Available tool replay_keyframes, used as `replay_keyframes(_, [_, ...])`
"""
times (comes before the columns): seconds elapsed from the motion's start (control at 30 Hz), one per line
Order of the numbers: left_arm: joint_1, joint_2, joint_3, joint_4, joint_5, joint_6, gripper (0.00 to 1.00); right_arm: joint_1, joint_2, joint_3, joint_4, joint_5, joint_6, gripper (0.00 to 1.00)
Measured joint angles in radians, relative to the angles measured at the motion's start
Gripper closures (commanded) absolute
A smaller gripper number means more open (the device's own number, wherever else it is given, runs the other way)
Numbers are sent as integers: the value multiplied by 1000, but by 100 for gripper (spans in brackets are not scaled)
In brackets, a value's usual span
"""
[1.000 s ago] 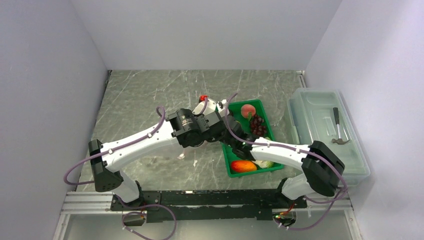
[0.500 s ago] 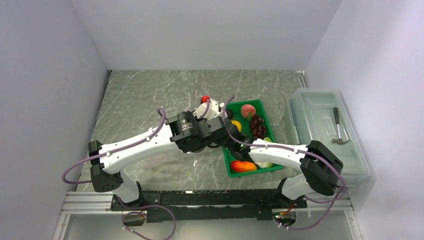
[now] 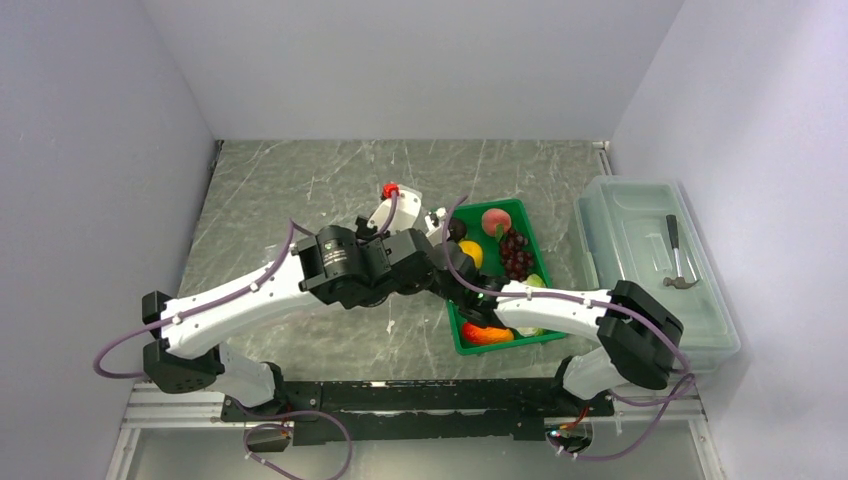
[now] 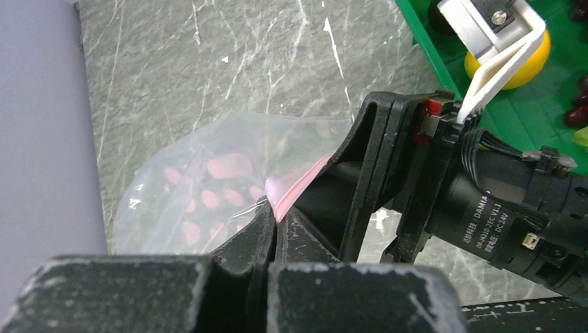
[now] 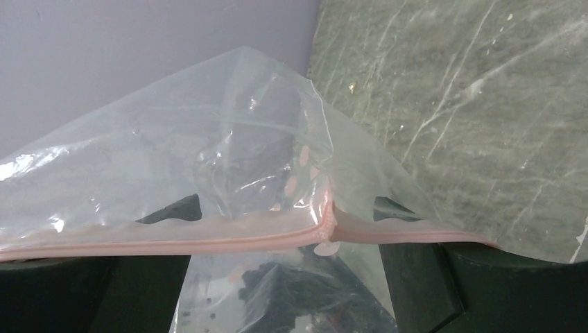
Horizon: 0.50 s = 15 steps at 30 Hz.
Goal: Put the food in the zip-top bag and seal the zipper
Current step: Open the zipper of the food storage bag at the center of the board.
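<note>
While the bag [image 4: 201, 173] hangs over the bench [image 3: 280, 190], at nine o'clock from the tray [image 3: 520, 207], the left tool [image 4: 274, 222] is clamped on its zipper [image 5: 208, 239]. The right tool [image 5: 284, 208] stands apart, the strip running across it. The food [image 3: 517, 252] lies in the tray.

Bright even light, soft shadows; wrist cams blurry near lens; bag [image 5: 208, 139] glints.
</note>
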Motion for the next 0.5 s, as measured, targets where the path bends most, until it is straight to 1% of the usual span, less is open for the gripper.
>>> replay_keyframes(0.5, [-2, -1, -130, 10, -38, 0, 100, -3, 9, 2, -74, 0, -43, 0])
